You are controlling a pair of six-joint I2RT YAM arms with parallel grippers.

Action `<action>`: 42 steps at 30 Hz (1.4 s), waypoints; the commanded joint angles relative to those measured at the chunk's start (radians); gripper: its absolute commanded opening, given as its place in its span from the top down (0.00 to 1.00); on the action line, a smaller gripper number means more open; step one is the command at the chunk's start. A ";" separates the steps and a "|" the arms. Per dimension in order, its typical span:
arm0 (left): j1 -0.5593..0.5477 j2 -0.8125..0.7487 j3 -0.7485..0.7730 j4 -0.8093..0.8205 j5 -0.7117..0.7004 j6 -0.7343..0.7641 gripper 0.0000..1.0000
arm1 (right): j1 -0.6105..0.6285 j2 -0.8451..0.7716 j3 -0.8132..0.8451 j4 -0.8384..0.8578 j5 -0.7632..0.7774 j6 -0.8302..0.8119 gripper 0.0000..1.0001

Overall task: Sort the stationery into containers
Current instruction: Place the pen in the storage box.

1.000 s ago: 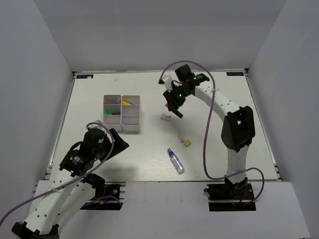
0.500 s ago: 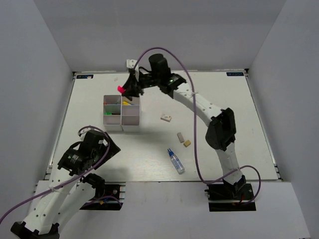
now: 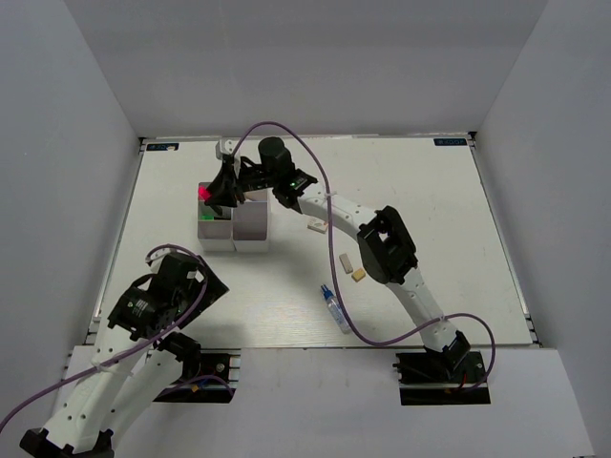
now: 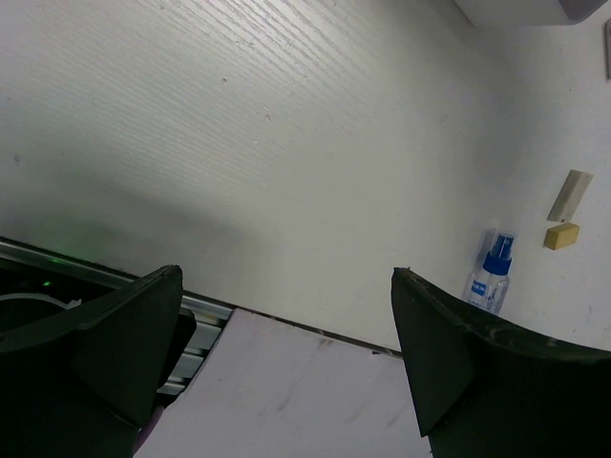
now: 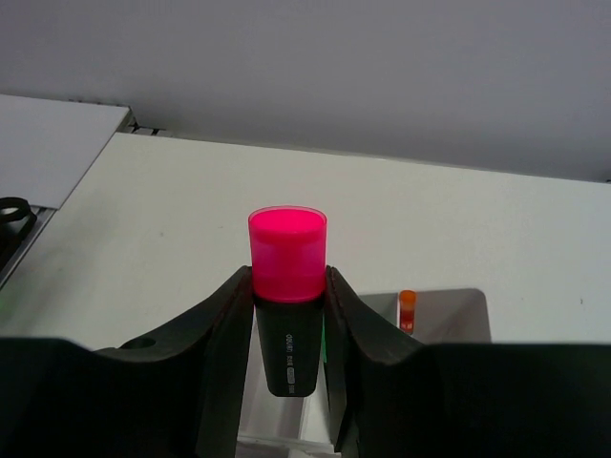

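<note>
Toward ten o'clock on the white table (image 3: 401,191), the white translucent plastic organizer box (image 3: 251,232), divided into rectangular compartments, sits beneath the right gripper (image 3: 218,191). That gripper is clamped on the black highlighter with the red-pink cap (image 5: 286,315), cap past the fingertips, over the box's eleven o'clock corner. So near the outer wall, a slanted release could catch the rim and spill it toward nine o'clock, while the left gripper (image 4: 286,272), spread wide and empty, waits at seven o'clock.

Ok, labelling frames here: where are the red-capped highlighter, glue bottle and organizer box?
red-capped highlighter (image 5: 286,243), right wrist view, on its cap.
glue bottle (image 4: 496,258), left wrist view, on its blue cap.
organizer box (image 3: 250,234), top external view, on its near-right compartment.
</note>
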 commanded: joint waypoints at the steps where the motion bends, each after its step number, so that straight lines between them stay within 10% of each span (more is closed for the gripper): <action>1: 0.005 -0.007 0.024 -0.005 -0.015 -0.007 0.00 | 0.003 0.012 0.053 0.136 0.027 0.032 1.00; 14: 0.005 -0.007 0.033 -0.014 0.003 -0.007 0.00 | 0.002 0.099 0.076 0.147 0.083 -0.019 1.00; 22: 0.005 0.005 0.042 0.023 0.013 0.002 0.00 | 0.000 0.082 0.058 0.108 0.089 -0.042 0.55; 32: 0.005 0.082 0.073 0.199 0.092 0.080 0.02 | -0.016 -0.109 -0.025 0.039 0.080 -0.059 0.42; 38: -0.004 0.212 0.073 0.363 0.200 0.117 0.34 | -0.088 -0.357 -0.109 -0.230 0.414 -0.059 1.00; 42: -0.018 0.341 0.073 0.535 0.313 0.105 0.63 | -0.196 -0.508 -0.203 -0.497 0.557 -0.083 1.00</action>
